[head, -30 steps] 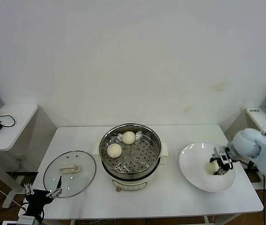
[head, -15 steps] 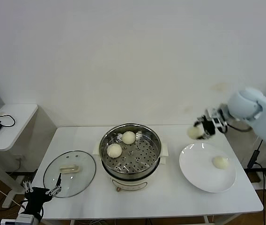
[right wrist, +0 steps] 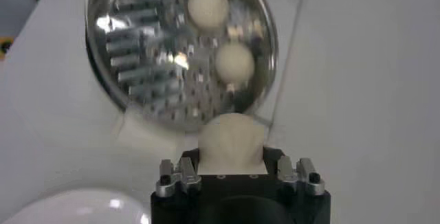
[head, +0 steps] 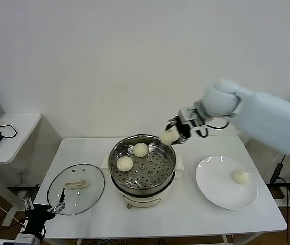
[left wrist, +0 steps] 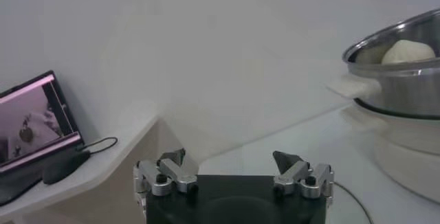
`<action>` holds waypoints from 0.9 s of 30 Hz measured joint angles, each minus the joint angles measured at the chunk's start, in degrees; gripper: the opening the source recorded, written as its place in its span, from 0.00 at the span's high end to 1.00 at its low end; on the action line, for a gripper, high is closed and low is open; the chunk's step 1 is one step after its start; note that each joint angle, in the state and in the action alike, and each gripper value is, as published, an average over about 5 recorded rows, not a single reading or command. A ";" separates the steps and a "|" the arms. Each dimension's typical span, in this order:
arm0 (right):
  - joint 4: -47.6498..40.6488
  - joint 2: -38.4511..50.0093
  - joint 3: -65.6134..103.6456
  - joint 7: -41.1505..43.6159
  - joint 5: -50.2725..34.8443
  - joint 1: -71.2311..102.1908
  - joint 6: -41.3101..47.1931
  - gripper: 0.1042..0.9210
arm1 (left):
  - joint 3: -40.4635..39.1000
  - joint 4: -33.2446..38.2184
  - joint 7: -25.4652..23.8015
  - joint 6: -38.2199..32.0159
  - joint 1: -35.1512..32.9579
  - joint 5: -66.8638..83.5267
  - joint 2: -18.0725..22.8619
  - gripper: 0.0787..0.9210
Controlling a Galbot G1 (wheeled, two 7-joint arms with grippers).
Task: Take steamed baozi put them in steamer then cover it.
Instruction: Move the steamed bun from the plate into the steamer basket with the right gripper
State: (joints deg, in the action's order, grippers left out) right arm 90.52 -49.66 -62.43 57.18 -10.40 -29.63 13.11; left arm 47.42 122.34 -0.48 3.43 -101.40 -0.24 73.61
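While clamped on a baozi (head: 167, 137), the right gripper (head: 173, 133) hangs above the steamer (head: 142, 163) rim's right-rear edge. Free floor lies right and forward. Left gripper (head: 45, 210), open, waits by the cover (head: 76, 189).

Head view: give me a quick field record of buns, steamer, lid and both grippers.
right gripper: shut on a round cream-white baozi, above the steamer's far right rim
steel perforated steamer basket: two baozi inside
white plate: one baozi
clear glass lid: flat on table, left of steamer
left gripper: open, idle by table's front-left edge
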 measured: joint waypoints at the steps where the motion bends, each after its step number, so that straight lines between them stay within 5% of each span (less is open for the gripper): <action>1: -0.12 -0.94 -0.75 -0.28 0.10 -0.03 -0.59 0.41 | 0.12 0.06 0.00 0.00 -0.02 0.03 0.08 0.12; 27: -0.25 -12.65 -11.49 -3.31 12.43 1.67 -17.69 0.41 | 1.21 0.32 0.01 -0.01 0.22 0.55 1.22 0.12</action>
State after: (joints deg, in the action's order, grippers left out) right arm 90.27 -62.31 -73.91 53.87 2.04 -27.96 -4.59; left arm 48.63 122.65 -0.47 3.42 -101.18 0.31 74.83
